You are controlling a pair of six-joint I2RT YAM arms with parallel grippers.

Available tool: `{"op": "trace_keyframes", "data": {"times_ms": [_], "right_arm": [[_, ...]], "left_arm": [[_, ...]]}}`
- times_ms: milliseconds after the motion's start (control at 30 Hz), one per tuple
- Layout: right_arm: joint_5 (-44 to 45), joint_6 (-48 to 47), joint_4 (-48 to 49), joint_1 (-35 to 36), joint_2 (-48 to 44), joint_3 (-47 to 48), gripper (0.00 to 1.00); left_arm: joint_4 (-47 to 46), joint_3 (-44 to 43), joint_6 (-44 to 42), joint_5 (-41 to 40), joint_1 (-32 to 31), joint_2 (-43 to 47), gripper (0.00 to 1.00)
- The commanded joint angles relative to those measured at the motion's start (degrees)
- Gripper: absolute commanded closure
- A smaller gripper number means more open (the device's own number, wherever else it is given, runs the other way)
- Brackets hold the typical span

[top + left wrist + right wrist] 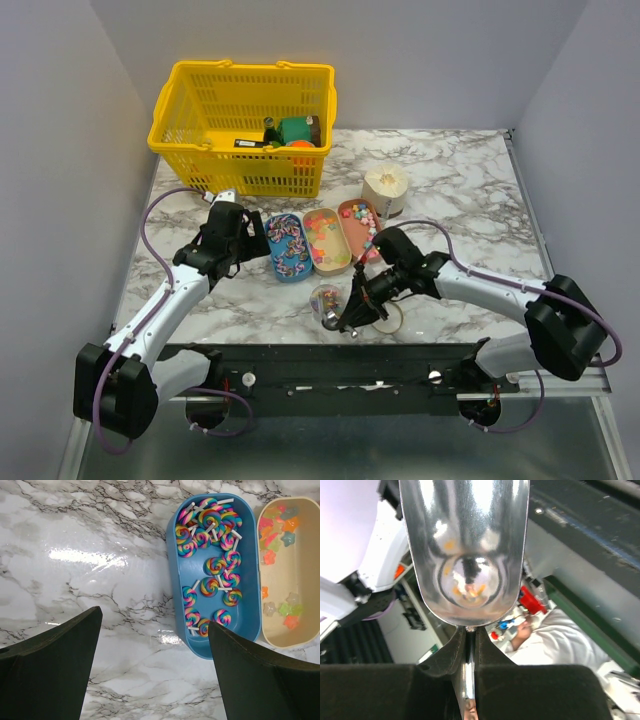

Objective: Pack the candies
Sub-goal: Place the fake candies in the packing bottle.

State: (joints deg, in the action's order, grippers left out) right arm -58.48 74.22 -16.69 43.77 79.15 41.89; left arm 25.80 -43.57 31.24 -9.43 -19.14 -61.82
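Note:
The candies (pixel 366 224), swirl lollipops, stars and other small coloured pieces, lie in the three oval trays (pixel 352 212). A small clear container (pixel 325 299) holding some coloured sweets stands in front of the trays. My right gripper (pixel 368 293) is shut on the handle of a metal scoop (pixel 351 321), which points down toward the near edge beside the clear container. In the right wrist view the scoop's bowl (pixel 465 555) fills the top, with the gripper (pixel 470 636) clamped on its stem. My left gripper (pixel 254 241) is open and empty, just left of the blue tray (pixel 290 250); the left wrist view shows the gripper (pixel 154 617) over bare marble.
The blue tray (pixel 216 575) holds swirl lollipops and the beige tray (pixel 290 570) star sweets. A yellow basket (pixel 245 120) with goods stands at the back left. A round cream tub (pixel 385 188) stands behind the trays. A clear ring (pixel 388 318) lies by the scoop.

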Motion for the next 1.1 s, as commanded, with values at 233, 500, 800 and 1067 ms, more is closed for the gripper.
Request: {"op": "trace_keyframes", "data": {"times_ms": [233, 500, 800, 1067], "right_arm": [[-5.9, 16.0, 15.6, -0.2, -4.0, -2.8, 0.99], [-2.3, 3.5, 6.3, -0.2, -2.6, 2.5, 0.99], [16.4, -30.1, -30.3, 0.2, 8.5, 28.2, 0.99], [26.2, -39.9, -39.5, 5.0, 16.2, 40.0, 0.99]], "left_arm": [[-0.4, 0.5, -0.3, -1.9, 0.2, 1.3, 0.01], [-1.2, 0.6, -0.2, -0.2, 0.2, 2.1, 0.01], [-3.4, -3.4, -3.0, 13.0, 0.2, 2.1, 0.01], [-5.6, -6.4, -2.0, 19.9, 0.2, 1.0, 0.01]]}}
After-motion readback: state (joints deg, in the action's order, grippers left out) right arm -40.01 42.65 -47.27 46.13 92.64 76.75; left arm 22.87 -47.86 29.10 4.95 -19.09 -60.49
